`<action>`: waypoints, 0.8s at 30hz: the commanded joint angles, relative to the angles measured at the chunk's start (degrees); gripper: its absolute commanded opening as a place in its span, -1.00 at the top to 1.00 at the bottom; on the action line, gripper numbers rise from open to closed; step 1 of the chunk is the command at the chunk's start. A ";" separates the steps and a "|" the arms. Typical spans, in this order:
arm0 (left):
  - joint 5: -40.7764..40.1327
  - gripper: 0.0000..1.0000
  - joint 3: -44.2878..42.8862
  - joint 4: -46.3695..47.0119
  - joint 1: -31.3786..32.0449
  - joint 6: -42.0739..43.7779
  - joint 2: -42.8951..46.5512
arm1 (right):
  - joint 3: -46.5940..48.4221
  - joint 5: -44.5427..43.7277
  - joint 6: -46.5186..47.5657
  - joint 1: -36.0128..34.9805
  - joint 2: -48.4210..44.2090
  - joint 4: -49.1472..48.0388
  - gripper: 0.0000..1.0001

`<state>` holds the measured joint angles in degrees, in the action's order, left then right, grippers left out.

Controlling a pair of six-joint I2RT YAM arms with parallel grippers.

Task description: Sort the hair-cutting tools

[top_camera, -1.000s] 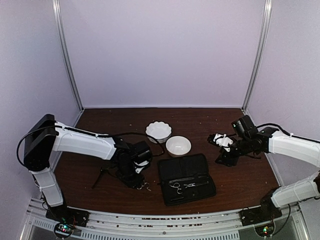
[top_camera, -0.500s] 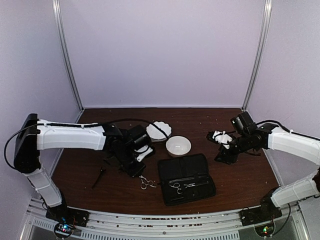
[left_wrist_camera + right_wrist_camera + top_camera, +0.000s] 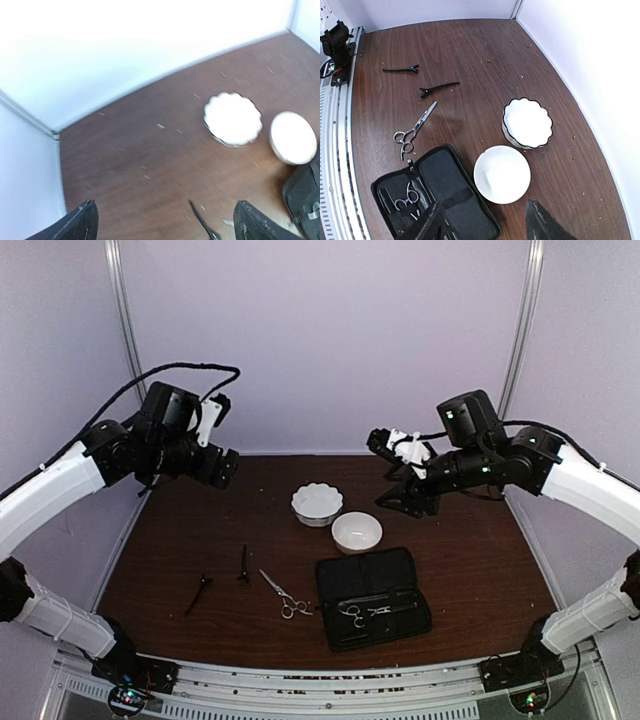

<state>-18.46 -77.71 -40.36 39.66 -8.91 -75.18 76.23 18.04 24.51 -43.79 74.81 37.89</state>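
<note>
One pair of silver scissors (image 3: 282,595) (image 3: 412,131) lies loose on the table, left of the open black zip case (image 3: 372,595) (image 3: 445,185). Its blade tip (image 3: 200,222) shows between my left fingers, far below them. A second pair of scissors (image 3: 365,612) (image 3: 406,199) sits inside the case. Two black clips (image 3: 243,565) (image 3: 203,592) lie further left, the clips (image 3: 438,89) (image 3: 400,69) apart from each other. My left gripper (image 3: 222,468) (image 3: 167,220) hangs high over the back left, open and empty. My right gripper (image 3: 403,506) (image 3: 485,207) is raised over the round bowl, open and empty.
A scalloped white bowl (image 3: 317,503) (image 3: 232,119) (image 3: 527,122) and a round white bowl (image 3: 357,531) (image 3: 293,137) (image 3: 501,173) stand side by side behind the case (image 3: 305,200). White walls close the back and sides. The arm bases sit along the near rail.
My left gripper opened, left the scissors on the table and rose to the back left. The right arm lifted too. A second clip, earlier behind the left arm, now shows.
</note>
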 commanded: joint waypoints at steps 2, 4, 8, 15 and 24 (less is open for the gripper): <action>-13.57 -0.96 -3.01 7.36 -7.03 -5.68 -2.84 | 10.08 -18.01 -9.27 -4.62 11.22 -1.51 -0.19; -7.05 -0.96 0.61 12.00 -11.56 -9.29 -0.68 | 15.52 -20.02 -13.72 -4.46 15.91 -1.18 -0.62; -2.35 -0.96 17.50 29.18 -15.20 -14.33 8.50 | 25.27 -7.67 -20.97 -2.49 25.87 -1.14 -1.00; -11.19 -0.96 23.79 33.52 -15.60 -8.25 10.26 | 38.86 -7.18 -13.67 -12.86 42.44 7.02 -0.58; -15.36 -0.96 20.87 29.36 -15.63 -4.78 12.18 | 45.58 -14.37 -15.64 -22.06 54.80 10.91 -0.39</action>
<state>-31.44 -56.77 -13.23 24.10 -15.94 -66.19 119.85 7.86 9.89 -64.16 129.10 45.65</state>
